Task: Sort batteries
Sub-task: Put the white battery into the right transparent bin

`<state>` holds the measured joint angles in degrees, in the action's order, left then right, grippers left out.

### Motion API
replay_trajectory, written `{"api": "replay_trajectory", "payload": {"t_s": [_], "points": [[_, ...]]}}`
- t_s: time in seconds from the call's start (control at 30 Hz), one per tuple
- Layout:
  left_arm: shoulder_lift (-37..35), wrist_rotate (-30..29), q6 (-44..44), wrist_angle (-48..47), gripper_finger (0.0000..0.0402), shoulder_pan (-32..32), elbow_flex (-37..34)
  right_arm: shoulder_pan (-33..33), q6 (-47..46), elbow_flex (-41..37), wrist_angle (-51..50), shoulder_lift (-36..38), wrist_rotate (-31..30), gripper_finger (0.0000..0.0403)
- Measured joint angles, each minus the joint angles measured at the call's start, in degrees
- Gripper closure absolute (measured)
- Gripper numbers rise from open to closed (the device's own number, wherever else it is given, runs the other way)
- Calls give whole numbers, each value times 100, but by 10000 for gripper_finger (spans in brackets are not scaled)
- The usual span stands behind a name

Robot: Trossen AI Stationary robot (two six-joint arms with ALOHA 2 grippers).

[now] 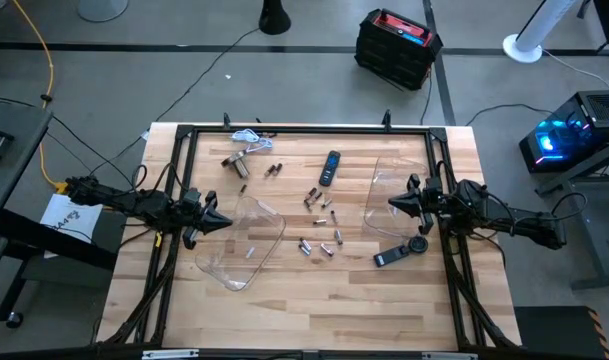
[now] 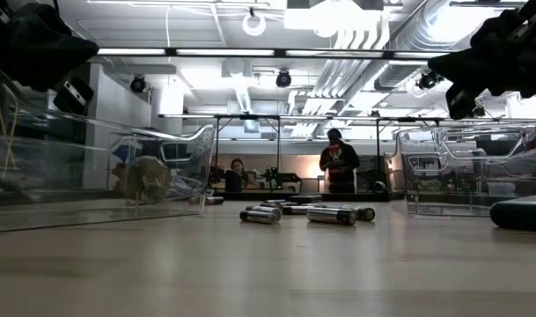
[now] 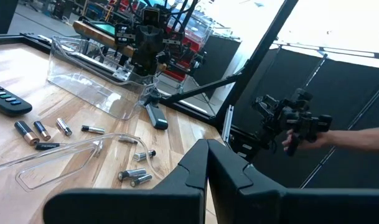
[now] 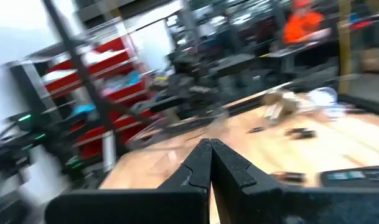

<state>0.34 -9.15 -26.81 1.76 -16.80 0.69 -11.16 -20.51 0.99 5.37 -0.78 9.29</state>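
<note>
On the counter (image 1: pixel 314 290): two arms, two tools, two clear bins, a scatter of batteries.
Left tool (image 1: pixel 221 222): fingers pressed together, holding nothing, tip over the rim of the left bin (image 1: pixel 246 245).
Right tool (image 1: pixel 395 203): fingers pressed together, holding nothing, tip over the right bin (image 1: pixel 384 195).
Batteries (image 1: pixel 319 225): between the two tools; roughly a dozen, in loose groups; a further pair (image 1: pixel 274 170) lies apart, beyond the left tool toward the counter's far edge.
In the left bin: one small pale piece (image 1: pixel 249 250), too small to tell whether it is a battery.
Remote (image 1: pixel 329 167): one, black, beyond the batteries, nearer the right tool than the left.
Metal cylinder (image 1: pixel 236 160): one, beyond the left tool near the far edge, beside a white cable (image 1: pixel 250 135).
Dark tool-like object (image 1: pixel 402 251): one, just beside the right tool, toward the near edge; its kind is hard to make out.
Low view: four or five batteries (image 2: pixel 331 215) lie in a row; the rest hide behind them.
Right wrist view: blurred, batteries show only as dark smudges.
People: two (image 2: pixel 339 162) in the room behind, far off.
Left wrist view: a hand (image 3: pixel 299 138) grips a controller beyond the counter; the bare arm is cut off at the edge.
</note>
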Motion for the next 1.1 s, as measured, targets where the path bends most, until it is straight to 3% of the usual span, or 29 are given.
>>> {"api": "replay_trajectory", "payload": {"t_s": [0.07,0.27,0.37,0.5,0.6,0.7,0.83,0.9,0.97,1.1], "points": [[2,-2,0,2,401,0,-2,-2,-359,0,140,-4,-399,403],[0,0,0,2,401,0,-1,-1,-3549,0,2050,-2,-2162,403],[0,-2,0,2,402,-1,-1,0,-3550,0,3014,-67,-2550,403],[1,-18,19,6,401,-1,-2,3,-3118,144,4269,-554,-2183,403],[3,-521,131,321,402,2,-2,104,-2829,726,4290,-1291,-1649,403],[2,-1193,-295,1415,402,2,-4,372,-2381,1567,4081,-2405,-1328,403],[2,-2550,-1025,3291,402,5,-4,786,-1646,2852,3653,-4141,-911,403],[0,-3066,-971,3938,401,7,32,944,-1519,3461,3130,-4912,-869,403],[4,-3029,-643,3949,401,7,165,1003,-1517,4059,2612,-5621,-882,403],[379,-2125,-754,3337,402,7,637,991,-1539,5280,1496,-6650,-876,403]]}}
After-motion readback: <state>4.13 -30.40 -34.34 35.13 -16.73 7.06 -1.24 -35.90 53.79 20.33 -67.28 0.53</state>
